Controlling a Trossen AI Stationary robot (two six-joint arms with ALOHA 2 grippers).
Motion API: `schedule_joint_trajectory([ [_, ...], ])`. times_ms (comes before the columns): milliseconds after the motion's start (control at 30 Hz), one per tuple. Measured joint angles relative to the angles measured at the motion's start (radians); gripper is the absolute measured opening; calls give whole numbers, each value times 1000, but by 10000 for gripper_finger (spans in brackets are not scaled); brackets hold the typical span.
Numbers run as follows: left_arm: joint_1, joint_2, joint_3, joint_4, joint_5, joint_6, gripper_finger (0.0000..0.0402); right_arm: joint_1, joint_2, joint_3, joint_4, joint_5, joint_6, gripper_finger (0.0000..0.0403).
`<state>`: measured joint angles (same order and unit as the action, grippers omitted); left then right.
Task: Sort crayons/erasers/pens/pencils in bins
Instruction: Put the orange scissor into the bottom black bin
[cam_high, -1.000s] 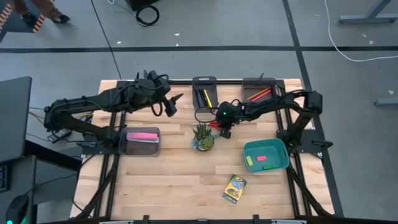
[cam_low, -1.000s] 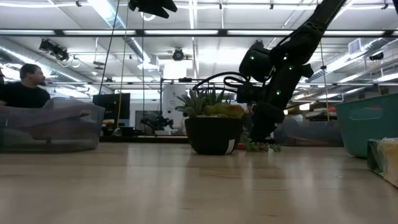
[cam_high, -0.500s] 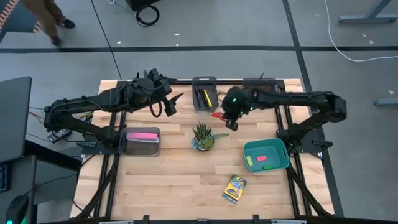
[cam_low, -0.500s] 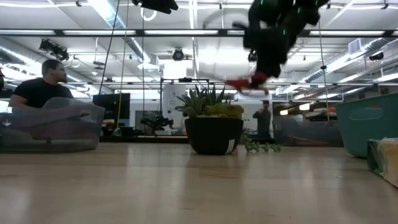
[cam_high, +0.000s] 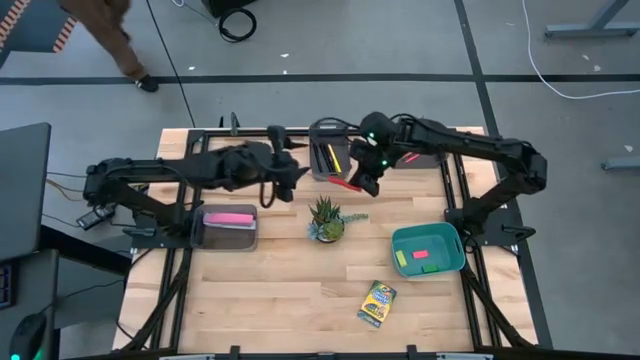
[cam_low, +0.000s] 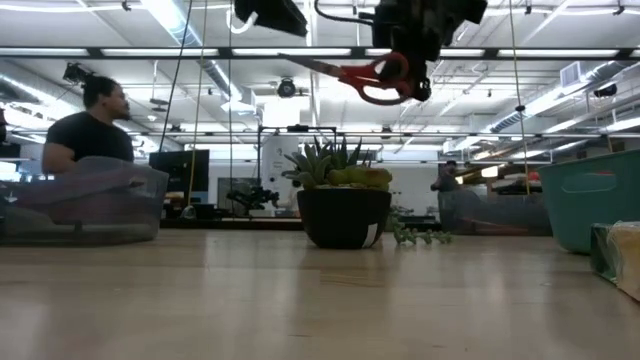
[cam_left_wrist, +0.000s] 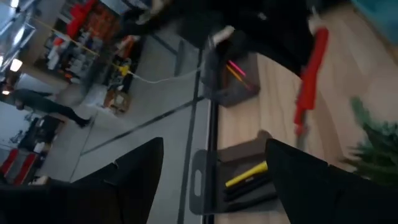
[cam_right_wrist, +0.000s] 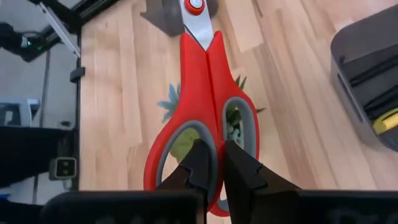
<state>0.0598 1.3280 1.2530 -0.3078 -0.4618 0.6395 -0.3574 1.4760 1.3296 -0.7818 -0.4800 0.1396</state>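
Note:
My right gripper (cam_right_wrist: 219, 168) is shut on a pair of red-handled scissors (cam_right_wrist: 205, 81), held high over the table's far middle (cam_high: 347, 183), above the potted plant (cam_high: 326, 218). My left gripper (cam_left_wrist: 214, 186) stands open just left of them (cam_high: 290, 180), empty, facing the dark bin (cam_high: 328, 158) that holds black pens and a yellow one (cam_left_wrist: 245, 175). Red and orange pencils (cam_left_wrist: 235, 70) lie in the far grey bin (cam_high: 420, 135). The teal bin (cam_high: 452, 262) holds erasers (cam_high: 421, 254). The crayon box (cam_high: 377, 303) lies flat near the front edge. My right gripper pinches the scissors at the handles (cam_right_wrist: 214, 146), one finger (cam_right_wrist: 199, 163) reaching into each finger loop with the two inner bars squeezed between them. The fingers slant down from the table's right. The scissors hang clear of everything, about level, with the shut blades (cam_low: 305, 64) pointing toward my left gripper.
A grey bin (cam_high: 230, 235) at the left holds a long pink bar (cam_high: 229, 217). The plant stands mid-table under the scissors. Bare wood lies between the plant and the front edge. A person walks past the far side (cam_high: 100, 25).
My right gripper has gone up from the tabletop beside the plant and a little toward the far edge, carrying the scissors, which are now lifted clear and high. My left gripper has shifted toward the table's right, nearer the scissors, and rolled about its own axis.

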Motion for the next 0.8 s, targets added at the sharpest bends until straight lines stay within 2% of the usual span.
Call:
schedule_joint_trajectory([
  [167,-27,53,0,-12,1,35,288,6,20,71,-11,0,40,30],
  [367,-51,62,0,-25,21,36,284,-16,19,81,-17,0,35,30],
  [800,13,69,0,-115,26,31,224,15,19,81,-16,-27,22,30],
])
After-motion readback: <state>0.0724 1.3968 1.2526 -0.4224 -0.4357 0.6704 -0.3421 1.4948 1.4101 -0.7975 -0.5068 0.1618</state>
